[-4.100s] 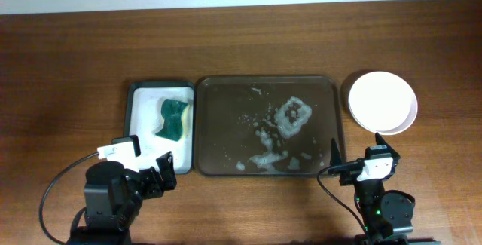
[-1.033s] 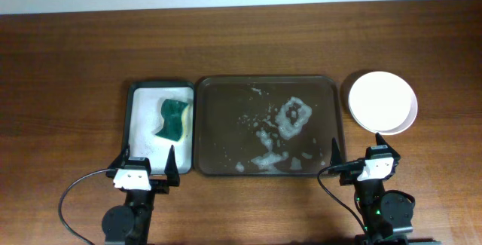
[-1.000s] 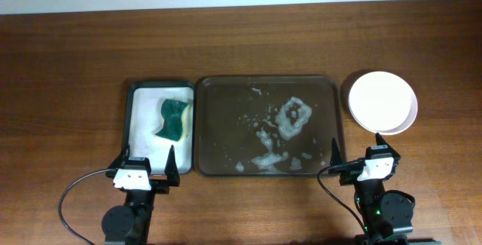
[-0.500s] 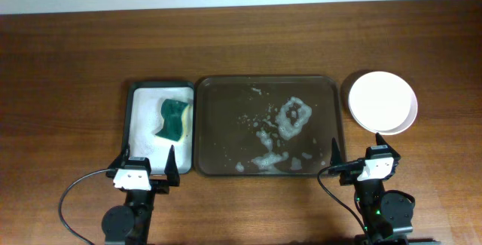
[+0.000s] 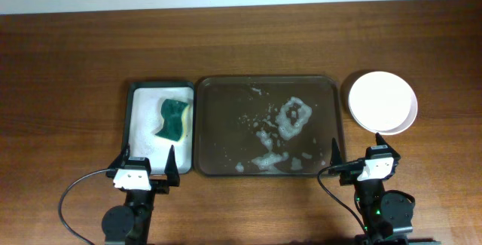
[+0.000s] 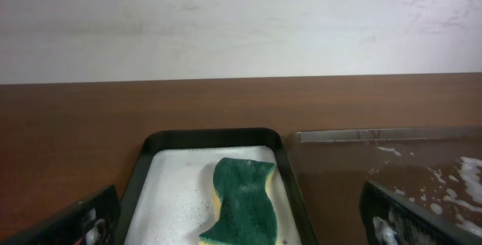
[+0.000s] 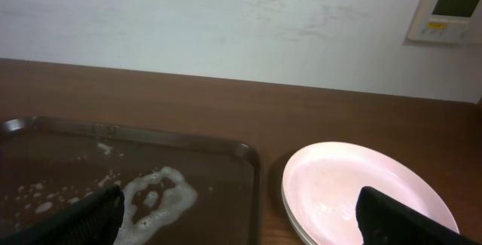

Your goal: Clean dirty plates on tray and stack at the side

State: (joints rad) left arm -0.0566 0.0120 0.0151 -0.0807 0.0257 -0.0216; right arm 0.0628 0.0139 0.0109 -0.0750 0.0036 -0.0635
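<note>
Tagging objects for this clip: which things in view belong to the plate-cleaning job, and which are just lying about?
Part of the job:
- plates, stacked beside the tray
- brown tray, foamy, no plates on it
- green sponge, lying in the small black tray

Just there:
- wall control panel
- wooden table

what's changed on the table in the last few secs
The left gripper, angled sideways about four seconds ago, has swung round to face straight ahead; it is open and empty. Nothing was taken hold of or let go. The right gripper, sponge, plates and tray stayed put.
</note>
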